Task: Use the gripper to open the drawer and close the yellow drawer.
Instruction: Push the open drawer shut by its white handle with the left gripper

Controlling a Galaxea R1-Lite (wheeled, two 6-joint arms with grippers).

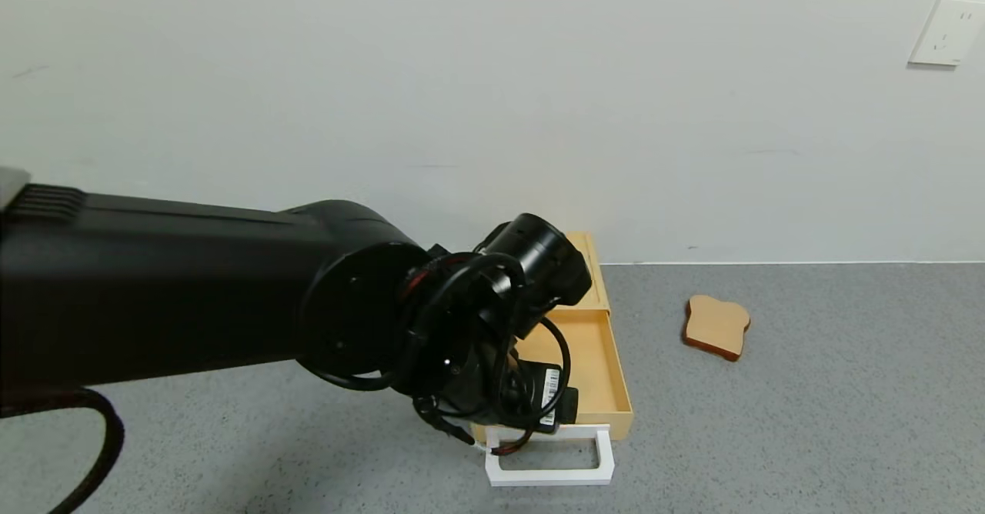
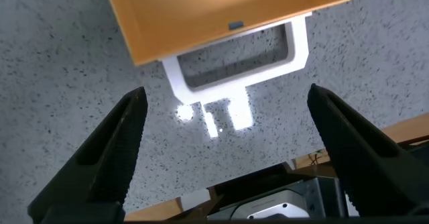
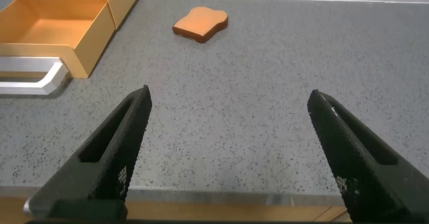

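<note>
- The shallow pale-yellow drawer (image 1: pixel 592 360) is pulled well out of its small flat pale-yellow box (image 1: pixel 589 268), which sits against the white wall at the back of the speckled grey counter (image 1: pixel 808 422).
- The drawer's inside is bare, and its white rectangular loop handle (image 1: pixel 550 460) lies at the near end, resting on the counter.
- The left gripper (image 2: pixel 224 157), a black hand wrapped in looping black cables on a thick black forearm, hangs over the near end of the drawer, well above the handle.
- In the left wrist view its two black fingers (image 2: pixel 107 157) are spread wide apart and hold nothing; the handle (image 2: pixel 234 63) and the drawer's front edge (image 2: pixel 228 9) lie beyond the fingertips, apart from them.
- The right gripper (image 3: pixel 228 150) is off to the side, high over the counter's front edge, away from the drawer.
- Its black fingers (image 3: pixel 110 150) are likewise spread wide with nothing between them.
- A tan toast-shaped slice (image 1: pixel 717 327) lies flat on the counter to the right of the drawer, well apart from it.
- A white wall socket (image 1: pixel 946 31) is mounted high on the wall at the right.
</note>
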